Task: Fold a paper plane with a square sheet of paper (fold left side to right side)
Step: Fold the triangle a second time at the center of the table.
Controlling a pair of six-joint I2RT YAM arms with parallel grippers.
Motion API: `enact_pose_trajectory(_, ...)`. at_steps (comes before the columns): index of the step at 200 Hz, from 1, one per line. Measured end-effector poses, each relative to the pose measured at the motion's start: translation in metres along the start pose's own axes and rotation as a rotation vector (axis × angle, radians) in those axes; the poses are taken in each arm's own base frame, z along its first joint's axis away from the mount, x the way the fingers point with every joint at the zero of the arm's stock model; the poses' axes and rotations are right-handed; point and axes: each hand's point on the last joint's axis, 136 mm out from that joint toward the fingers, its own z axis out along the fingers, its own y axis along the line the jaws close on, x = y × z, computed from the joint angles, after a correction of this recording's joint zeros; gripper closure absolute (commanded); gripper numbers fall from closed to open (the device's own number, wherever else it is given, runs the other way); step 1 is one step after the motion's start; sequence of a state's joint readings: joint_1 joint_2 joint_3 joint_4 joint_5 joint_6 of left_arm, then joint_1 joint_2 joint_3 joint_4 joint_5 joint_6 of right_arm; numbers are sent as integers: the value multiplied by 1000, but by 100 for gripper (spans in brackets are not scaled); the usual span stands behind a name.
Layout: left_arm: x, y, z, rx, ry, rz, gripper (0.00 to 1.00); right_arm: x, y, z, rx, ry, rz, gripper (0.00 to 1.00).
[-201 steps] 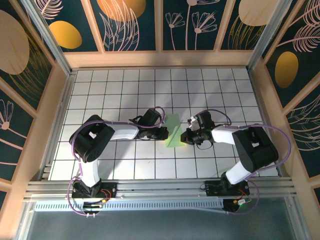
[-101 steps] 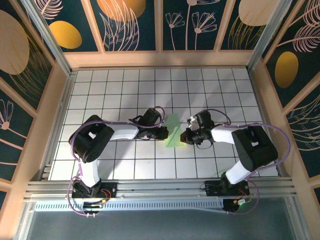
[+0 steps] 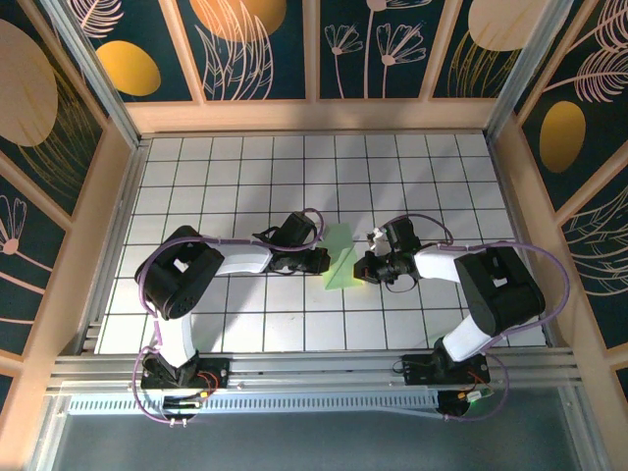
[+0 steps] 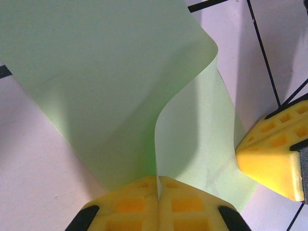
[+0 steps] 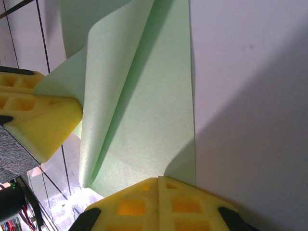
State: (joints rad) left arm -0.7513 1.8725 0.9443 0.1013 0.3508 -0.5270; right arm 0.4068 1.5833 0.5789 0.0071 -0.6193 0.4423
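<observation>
We are noting left fingers (image 4: pixel 127 204) pinching the square sheet of paper (image 3: pixel 340 257) by its raised flap, midway across the surface (image 3: pixel 245 177). The right fingers (image 5: pixel 134 204) are clamping its opposite edge. Left-to-right fold seemingly underway; next is calling for carrying flap across, aligning edges.

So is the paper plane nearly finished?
Not yet. The thin light green paper sheet is partly folded over. The left hand pinches its curled flap while the right hand, shut, rests at the edge. Pressing it flat and the later folds remain.
</observation>
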Motion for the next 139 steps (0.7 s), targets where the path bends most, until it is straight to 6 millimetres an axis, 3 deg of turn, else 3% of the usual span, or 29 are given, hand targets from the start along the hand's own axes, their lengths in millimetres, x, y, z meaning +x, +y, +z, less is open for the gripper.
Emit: enact_pose_trajectory(139, 1, 1, 4, 8, 1, 1, 100, -1, 2, -1, 2, 9, 6, 100)
